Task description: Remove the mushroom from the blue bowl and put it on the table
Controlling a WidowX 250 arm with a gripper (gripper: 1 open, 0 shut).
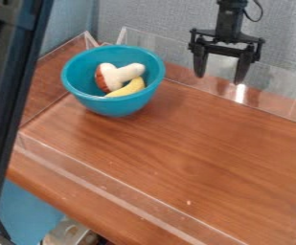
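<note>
The black two-fingered tool [223, 75] hangs at one o'clock, fingers spread and pointing down, holding nothing, probably poised clear of the bowl before reaching in. At ten o'clock on the wood-grain desk [189, 158], the turquoise bowl [129, 103] cradles the toy mushroom [120, 73] beside a yellow banana-like piece [127, 89], its walls keeping both together.

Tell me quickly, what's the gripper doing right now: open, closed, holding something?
Gripper: open, fingers spread apart, holding nothing.
</note>
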